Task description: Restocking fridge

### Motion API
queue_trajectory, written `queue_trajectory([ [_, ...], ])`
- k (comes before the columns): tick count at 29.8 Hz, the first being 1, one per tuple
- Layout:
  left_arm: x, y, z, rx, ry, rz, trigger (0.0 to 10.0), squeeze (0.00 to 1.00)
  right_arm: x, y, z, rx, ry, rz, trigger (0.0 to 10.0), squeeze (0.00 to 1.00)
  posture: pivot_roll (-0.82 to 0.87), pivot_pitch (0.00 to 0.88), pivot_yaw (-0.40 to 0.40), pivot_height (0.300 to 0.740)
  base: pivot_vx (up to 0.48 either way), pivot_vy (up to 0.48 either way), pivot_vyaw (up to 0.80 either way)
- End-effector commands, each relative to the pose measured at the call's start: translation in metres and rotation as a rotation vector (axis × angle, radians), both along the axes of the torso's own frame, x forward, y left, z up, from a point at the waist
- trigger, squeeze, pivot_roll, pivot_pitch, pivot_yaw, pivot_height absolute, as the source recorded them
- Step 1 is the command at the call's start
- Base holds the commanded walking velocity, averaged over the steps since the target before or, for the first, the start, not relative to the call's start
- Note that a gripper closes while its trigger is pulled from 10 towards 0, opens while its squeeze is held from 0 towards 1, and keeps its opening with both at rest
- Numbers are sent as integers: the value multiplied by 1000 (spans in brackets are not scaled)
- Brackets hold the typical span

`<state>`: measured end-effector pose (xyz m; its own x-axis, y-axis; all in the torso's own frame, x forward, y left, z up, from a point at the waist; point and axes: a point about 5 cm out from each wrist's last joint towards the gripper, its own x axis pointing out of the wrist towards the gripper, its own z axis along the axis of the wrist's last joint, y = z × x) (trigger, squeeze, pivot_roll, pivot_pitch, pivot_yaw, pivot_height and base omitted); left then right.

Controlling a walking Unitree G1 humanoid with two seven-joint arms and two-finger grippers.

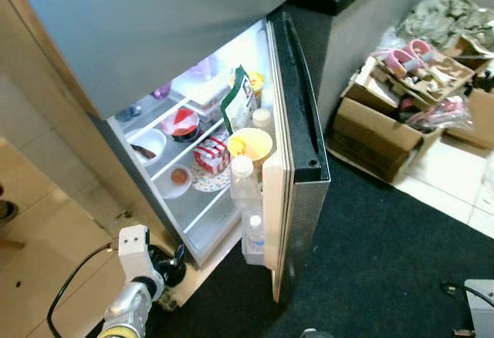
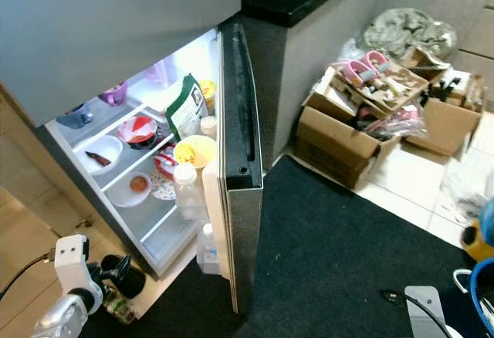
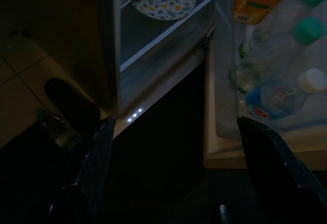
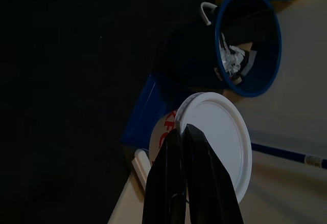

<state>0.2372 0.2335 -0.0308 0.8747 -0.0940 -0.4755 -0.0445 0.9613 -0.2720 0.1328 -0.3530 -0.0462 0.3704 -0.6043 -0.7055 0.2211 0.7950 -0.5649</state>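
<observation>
Right gripper (image 4: pixel 191 132), fingers pinching the rim, holds a white-lidded tub (image 4: pixel 214 142). Left gripper (image 3: pixel 173 127) is spread wide near the fridge (image 1: pixel 301 122). Tub looks light, rigid and slick; likely best gripped at the rim.

Open, lit fridge (image 1: pixel 202 222), shelves and door rack (image 1: pixel 255 222) stocked.

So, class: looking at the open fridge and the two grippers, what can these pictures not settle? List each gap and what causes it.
- Upper fridge shelves: hidden in both eye views by the closed upper door.
- Door bottles: labels too dim and blurred in the left wrist view.
- Bottle on the floor by the left gripper: contents too small and dark.
- Blue bucket: contents shadowed in the right wrist view.
- White lid: partly covered by the right gripper.
</observation>
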Motion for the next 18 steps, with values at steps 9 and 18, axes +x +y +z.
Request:
queue_trajectory([
  [9, -4, 0, -2, -21, -7, 51, 10000, 0, -4, 5, -5, 14, 34, 37, 10000, 0, -123, 62, 32, 740, 0, -320, 0],
  [18, 17, 9, 17, -64, -121, 157, 10000, 0, 2, 8, -4, 18, 40, 75, 10000, 0, -113, 79, 18, 740, 0, 0, 0],
])
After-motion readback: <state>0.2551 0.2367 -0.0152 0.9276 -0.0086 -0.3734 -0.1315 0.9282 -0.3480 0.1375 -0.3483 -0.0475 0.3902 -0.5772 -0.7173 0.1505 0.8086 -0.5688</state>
